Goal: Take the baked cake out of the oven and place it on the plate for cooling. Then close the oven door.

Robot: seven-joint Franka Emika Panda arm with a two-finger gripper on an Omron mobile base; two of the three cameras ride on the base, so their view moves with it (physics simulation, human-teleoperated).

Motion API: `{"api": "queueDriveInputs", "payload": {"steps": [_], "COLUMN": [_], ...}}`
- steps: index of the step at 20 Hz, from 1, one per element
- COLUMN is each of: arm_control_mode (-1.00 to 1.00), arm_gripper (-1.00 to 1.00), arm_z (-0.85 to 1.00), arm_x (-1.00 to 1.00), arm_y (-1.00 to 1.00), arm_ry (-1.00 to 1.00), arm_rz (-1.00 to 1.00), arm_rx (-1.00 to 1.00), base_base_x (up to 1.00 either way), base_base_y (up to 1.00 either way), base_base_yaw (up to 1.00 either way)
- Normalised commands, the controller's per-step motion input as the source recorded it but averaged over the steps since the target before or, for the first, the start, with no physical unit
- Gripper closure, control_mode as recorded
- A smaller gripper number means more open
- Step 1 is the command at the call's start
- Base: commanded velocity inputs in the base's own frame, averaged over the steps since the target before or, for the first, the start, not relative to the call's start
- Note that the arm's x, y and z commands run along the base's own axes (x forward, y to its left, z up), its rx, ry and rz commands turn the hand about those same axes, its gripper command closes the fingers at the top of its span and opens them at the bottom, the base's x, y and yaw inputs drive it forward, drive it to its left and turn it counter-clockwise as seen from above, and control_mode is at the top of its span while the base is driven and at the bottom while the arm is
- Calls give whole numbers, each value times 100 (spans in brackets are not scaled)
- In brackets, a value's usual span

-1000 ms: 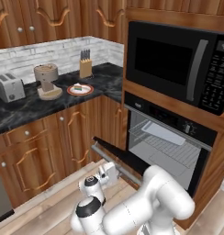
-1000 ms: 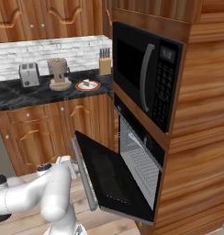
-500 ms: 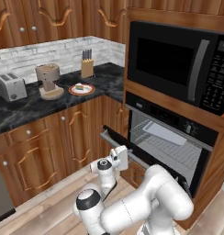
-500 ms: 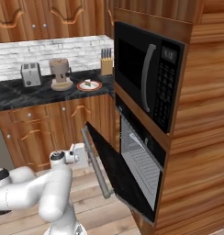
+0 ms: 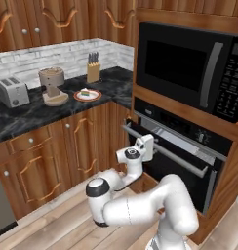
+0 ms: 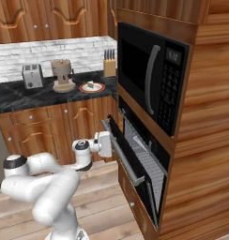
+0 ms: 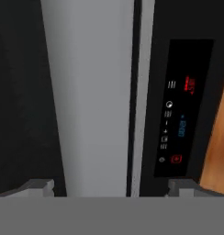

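Though seemingly ajar, glossy black oven door (image 6: 135,180), round silver bar handle (image 7: 93,96) between spread-wide, empty gripper (image 7: 111,188).

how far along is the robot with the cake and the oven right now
Done: the baked cake sits on the plate on the counter. In hand: the open pincer is at the silver handle of the oven door, which stands nearly upright but ajar. Left: pushing it fully shut.

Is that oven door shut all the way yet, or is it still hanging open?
Nearly shut, not fully. The oven door still leans out at the top, and the wire rack shows through the gap.
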Motion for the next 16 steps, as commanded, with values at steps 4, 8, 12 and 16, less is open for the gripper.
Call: {"api": "queueDriveInputs", "payload": {"steps": [4, 8, 12, 16], "arm_control_mode": [-100, -100, -100, -100], "arm_gripper": [-100, -100, -100, -100], "arm_z": [-34, -37, -38, -37], "arm_x": [64, 35, 41, 36], "arm_y": [-69, -64, -66, -66], "arm_ry": [-11, -12, -10, -7], "arm_rz": [-2, 0, 0, 0], "arm_rx": [-17, -14, -11, -8], "base_base_x": [0, 0, 0, 0], "base_base_y": [0, 0, 0, 0], "base_base_yaw": [0, 0, 0, 0]}}
